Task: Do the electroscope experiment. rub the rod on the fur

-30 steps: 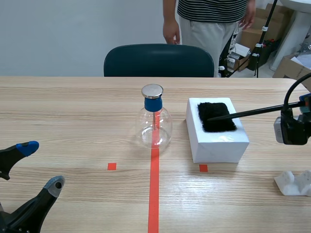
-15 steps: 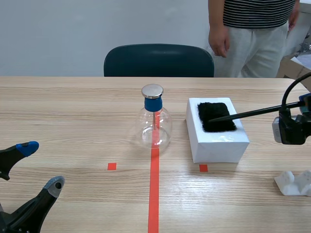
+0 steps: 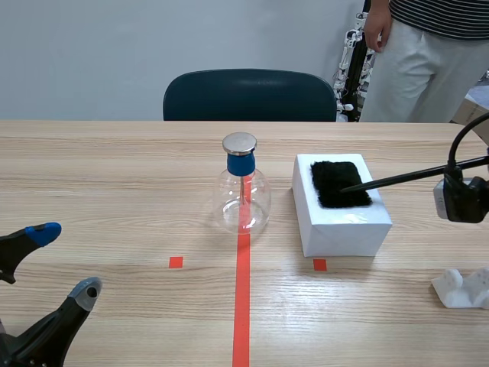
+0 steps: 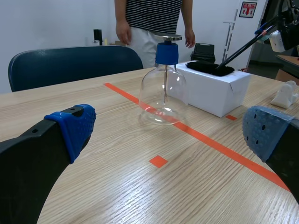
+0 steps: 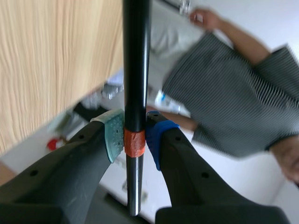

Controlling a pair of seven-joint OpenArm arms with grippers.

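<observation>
A thin black rod (image 3: 397,180) runs from my right gripper (image 3: 475,174) at the right edge down to the black fur (image 3: 339,183), its tip resting on the fur's right part. The fur lies on top of a white box (image 3: 344,222). In the right wrist view my right gripper (image 5: 134,135) is shut on the rod (image 5: 135,70) at an orange band. The glass flask electroscope (image 3: 242,191) with blue collar and metal cap stands left of the box. My left gripper (image 3: 47,267) is open near the table's front left, and the left wrist view shows the flask (image 4: 163,91) ahead of it.
A dark blue chair (image 3: 249,95) stands behind the table. A person (image 3: 428,53) in a striped shirt stands at the back right. A white holder piece (image 3: 462,289) lies at the right front, below my right arm.
The rod's tip has slid slightly right across the fur as my right gripper drew back. The person walked from behind the chair to the back right. My left arm has not moved.
</observation>
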